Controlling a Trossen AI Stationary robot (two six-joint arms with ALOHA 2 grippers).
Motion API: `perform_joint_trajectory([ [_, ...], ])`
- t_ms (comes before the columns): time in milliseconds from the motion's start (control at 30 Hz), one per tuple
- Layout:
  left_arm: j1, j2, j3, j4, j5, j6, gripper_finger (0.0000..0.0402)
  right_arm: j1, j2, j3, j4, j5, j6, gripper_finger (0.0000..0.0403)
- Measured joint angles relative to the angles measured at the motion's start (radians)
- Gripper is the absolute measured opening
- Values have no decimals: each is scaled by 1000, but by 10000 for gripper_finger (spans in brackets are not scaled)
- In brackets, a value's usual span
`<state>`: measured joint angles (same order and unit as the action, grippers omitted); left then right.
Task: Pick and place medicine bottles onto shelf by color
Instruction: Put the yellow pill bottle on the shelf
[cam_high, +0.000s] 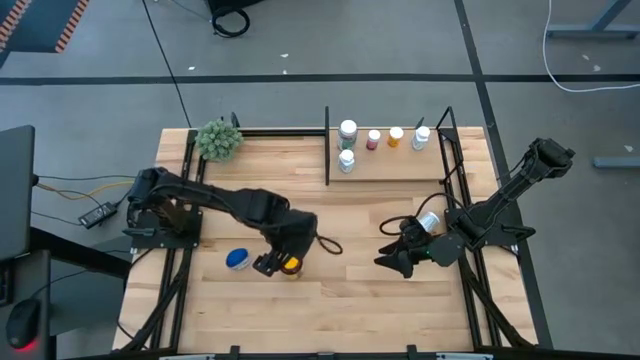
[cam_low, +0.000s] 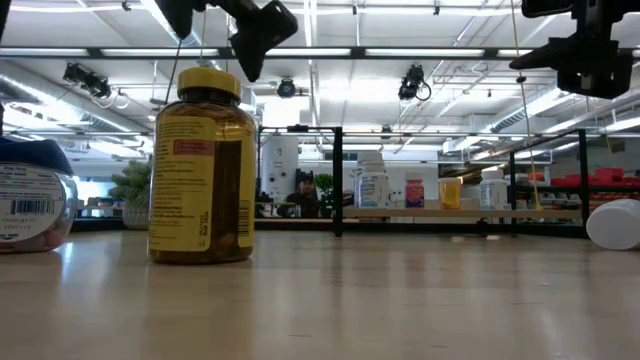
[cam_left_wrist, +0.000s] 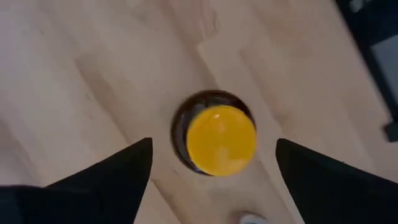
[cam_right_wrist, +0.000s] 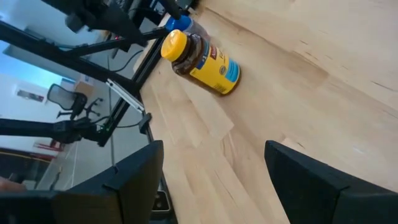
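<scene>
A wide amber bottle with a yellow lid (cam_high: 291, 265) (cam_low: 200, 170) stands upright on its base on the tabletop. My left gripper (cam_high: 276, 263) (cam_left_wrist: 213, 142) hangs just above it, pointing steeply down, open, with one finger on either side of the lid (cam_left_wrist: 221, 140) and touching nothing. A blue-lidded bottle (cam_high: 238, 259) (cam_low: 30, 205) stands just left of it. My right gripper (cam_high: 393, 256) (cam_right_wrist: 214, 149) hovers open over the table's right half, turned toward the amber bottle (cam_right_wrist: 202, 56). The shelf (cam_high: 400, 168) at the far right bears several small bottles (cam_high: 374, 140).
A white bottle (cam_high: 428, 221) (cam_low: 612, 223) sits on the table beside my right arm. A green fuzzy plant ball (cam_high: 218, 140) stands at the far left corner. Black rods (cam_high: 327, 145) frame the shelf. Bare planks (cam_high: 340, 300) lie toward the near edge.
</scene>
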<state>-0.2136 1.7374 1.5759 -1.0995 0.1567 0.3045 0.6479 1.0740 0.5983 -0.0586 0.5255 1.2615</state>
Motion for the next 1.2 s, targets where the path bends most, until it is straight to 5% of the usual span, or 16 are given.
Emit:
perform_joint_trajectory([
  [267,-39,5,-114,15,-32,46,337,0,0,0,2,-23,-2,286],
  [733,-48,5,-123,97,-52,13,330,3,0,0,5,-41,-2,286],
  [1200,-48,4,-123,109,-56,7,214,3,0,0,5,-40,12,286],
])
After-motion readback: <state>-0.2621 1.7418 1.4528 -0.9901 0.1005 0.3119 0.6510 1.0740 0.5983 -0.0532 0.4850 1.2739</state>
